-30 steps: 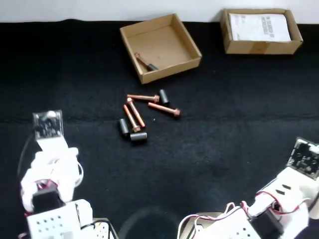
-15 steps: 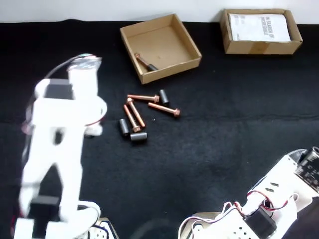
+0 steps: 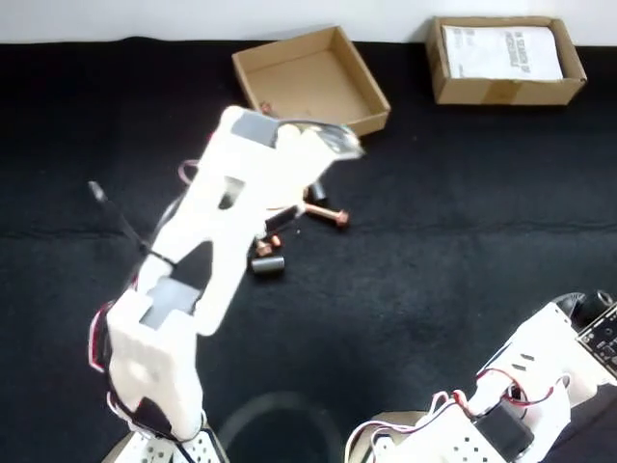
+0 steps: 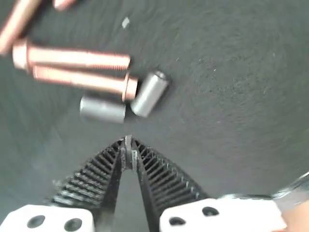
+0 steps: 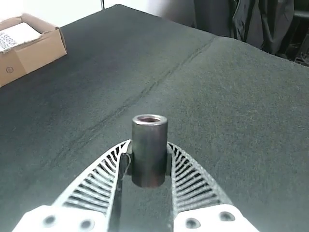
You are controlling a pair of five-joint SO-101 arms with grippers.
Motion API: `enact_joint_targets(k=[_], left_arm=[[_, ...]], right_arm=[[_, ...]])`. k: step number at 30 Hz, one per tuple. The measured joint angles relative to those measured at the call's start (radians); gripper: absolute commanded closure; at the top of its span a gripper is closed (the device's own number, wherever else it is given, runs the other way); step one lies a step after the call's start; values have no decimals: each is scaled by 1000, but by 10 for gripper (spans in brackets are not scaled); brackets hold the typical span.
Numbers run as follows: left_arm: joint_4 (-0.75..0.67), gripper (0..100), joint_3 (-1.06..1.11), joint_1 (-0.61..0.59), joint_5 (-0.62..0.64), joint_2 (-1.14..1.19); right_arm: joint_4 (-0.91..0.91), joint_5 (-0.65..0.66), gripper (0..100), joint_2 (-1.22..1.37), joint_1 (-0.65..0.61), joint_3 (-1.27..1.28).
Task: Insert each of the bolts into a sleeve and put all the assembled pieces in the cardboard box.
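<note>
My left arm [image 3: 231, 222] stretches over the pile of parts at the table's middle and hides most of it. Just below its shut, empty gripper [image 4: 128, 151] lie two copper bolts [image 4: 77, 58] side by side and two dark sleeves [image 4: 102, 109], one of them [image 4: 149, 93] at a bolt's head. From above, one bolt [image 3: 331, 215] and two sleeves [image 3: 269, 264] show past the arm. The open cardboard box [image 3: 342, 63] stands behind the pile. My right gripper [image 5: 147, 145], at the near right, is shut on an upright dark sleeve [image 5: 149, 159].
A second cardboard box [image 3: 482, 92] with a printed sheet in it stands at the back right, and its corner [image 5: 29, 46] is also in the right wrist view. The right arm [image 3: 535, 381] sits low at the front right. Black cloth covers the table.
My left arm has swung up from the near left and out over the bolts and sleeves. The right arm has shifted slightly at the front right.
</note>
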Motion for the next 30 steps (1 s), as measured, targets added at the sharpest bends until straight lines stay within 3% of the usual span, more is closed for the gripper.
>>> enact_joint_targets(k=[5, 10, 16, 23, 30], left_arm=[[2, 986, -152, 58, -219, 91], [-2, 971, -328, 118, -252, 239], [-18, 840, -578, 137, -252, 486], [-18, 839, -801, 137, -273, 695], [-18, 839, -836, 137, -371, 729]], right_arm=[[0, 0, 991, 0, 0, 5], [0, 0, 991, 0, 0, 5], [0, 0, 991, 0, -2, 5], [0, 0, 991, 0, -8, 5], [0, 0, 990, 0, -8, 5]])
